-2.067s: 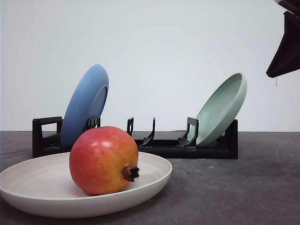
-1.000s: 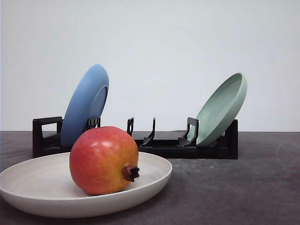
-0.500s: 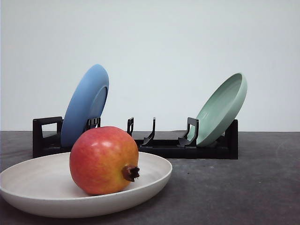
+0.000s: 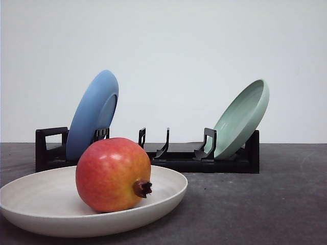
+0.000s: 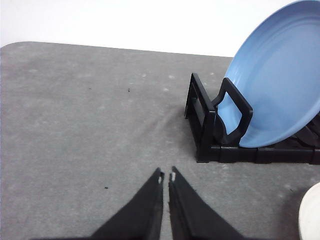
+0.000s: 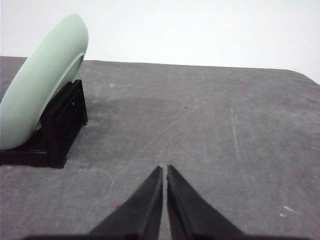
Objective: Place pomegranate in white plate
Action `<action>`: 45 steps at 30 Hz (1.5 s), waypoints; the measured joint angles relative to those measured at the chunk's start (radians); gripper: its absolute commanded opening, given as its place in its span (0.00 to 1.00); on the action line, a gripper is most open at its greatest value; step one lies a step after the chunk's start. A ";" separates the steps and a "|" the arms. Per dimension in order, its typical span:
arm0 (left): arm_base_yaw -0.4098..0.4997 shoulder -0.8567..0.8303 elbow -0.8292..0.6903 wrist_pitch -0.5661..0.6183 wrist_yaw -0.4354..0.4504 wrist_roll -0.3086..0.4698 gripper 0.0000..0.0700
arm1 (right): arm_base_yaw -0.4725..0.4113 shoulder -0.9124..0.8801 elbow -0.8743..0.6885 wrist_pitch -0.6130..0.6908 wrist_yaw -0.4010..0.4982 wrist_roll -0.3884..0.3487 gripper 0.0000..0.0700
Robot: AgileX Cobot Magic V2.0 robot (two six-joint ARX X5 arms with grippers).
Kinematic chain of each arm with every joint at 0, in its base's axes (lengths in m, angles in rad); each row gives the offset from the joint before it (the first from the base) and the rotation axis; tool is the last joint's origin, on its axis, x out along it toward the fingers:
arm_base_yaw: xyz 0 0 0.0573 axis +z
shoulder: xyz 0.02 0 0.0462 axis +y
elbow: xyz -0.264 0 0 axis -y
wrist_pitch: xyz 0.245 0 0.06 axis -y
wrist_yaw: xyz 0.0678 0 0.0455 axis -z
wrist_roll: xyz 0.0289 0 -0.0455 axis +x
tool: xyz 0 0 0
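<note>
The pomegranate (image 4: 113,175), red fading to yellow-orange with a dark crown stub facing right, rests inside the white plate (image 4: 168,191) at the front left of the table. A sliver of the white plate (image 5: 311,215) also shows in the left wrist view. My left gripper (image 5: 166,176) is shut with nothing in it, hovering over bare grey table beside the rack's left end. Over the grey table to the right of the rack, my right gripper (image 6: 164,169) is likewise shut and empty.
A black dish rack (image 4: 179,158) stands behind the white plate, holding a blue plate (image 4: 94,115) on its left and a pale green plate (image 4: 242,117) on its right. The same blue plate (image 5: 280,80) and green plate (image 6: 40,80) show in the wrist views.
The dark arm part at the upper right of the front view 2.1 s ago has left the picture. The pomegranate and plates have not moved.
</note>
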 measured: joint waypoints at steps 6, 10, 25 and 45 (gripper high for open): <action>0.000 0.000 0.000 0.000 0.000 0.000 0.00 | 0.000 0.000 0.000 0.000 0.000 0.000 0.01; 0.000 0.000 0.000 0.000 0.000 0.000 0.00 | 0.000 0.000 0.000 0.000 0.000 0.000 0.01; 0.000 0.000 0.000 0.000 0.000 0.000 0.00 | 0.000 0.000 0.000 0.000 0.000 0.000 0.01; 0.000 0.000 0.000 0.000 0.000 0.000 0.00 | 0.000 0.000 0.000 0.000 0.000 0.000 0.01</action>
